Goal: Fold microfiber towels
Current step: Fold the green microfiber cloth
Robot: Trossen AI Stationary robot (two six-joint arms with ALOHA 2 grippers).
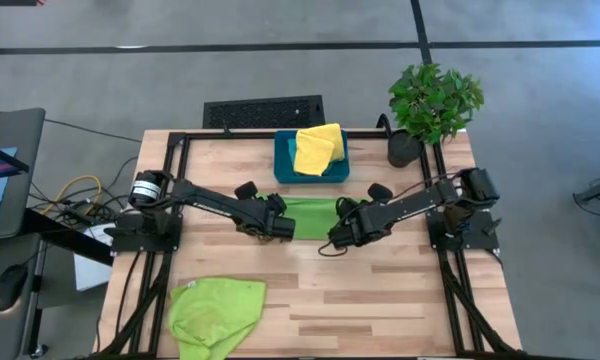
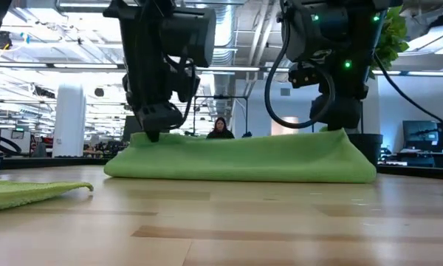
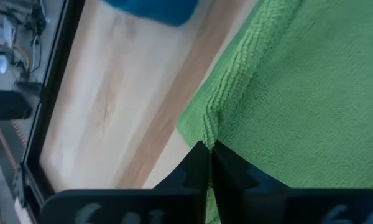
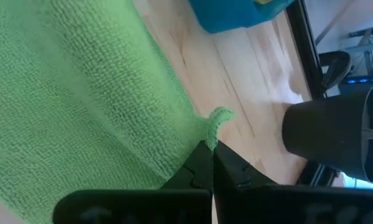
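A lime green towel point(image 1: 310, 214) lies folded in the middle of the table, its underside on the wood. My left gripper point(image 1: 285, 228) is shut on its left far corner and my right gripper point(image 1: 335, 238) is shut on its right far corner. In the low view both held corners stand a little above the rest of the towel point(image 2: 244, 159). A second lime green towel point(image 1: 217, 312) lies crumpled at the near left. A yellow towel point(image 1: 317, 148) rests on the teal bin point(image 1: 285, 165). My left gripper pinches the towel's corner point(image 3: 207, 129) between its two shut fingertips, slanting down from the table's left side. The corner is raised slightly; the towel's body stays on the table. One layer or several, I cannot tell. My right gripper pinches the opposite corner point(image 4: 216, 122) between its shut fingertips, slanting down from the table's right side. A small tuft of cloth pokes out past the tips. The corner is lifted a little while the rest lies on the table.
A potted plant point(image 1: 432, 105) stands at the far right corner, its black pot point(image 4: 332, 134) close to my right gripper. The teal bin sits just beyond the towel at the far middle. Bare wood point(image 1: 380, 300) stretches along the near side.
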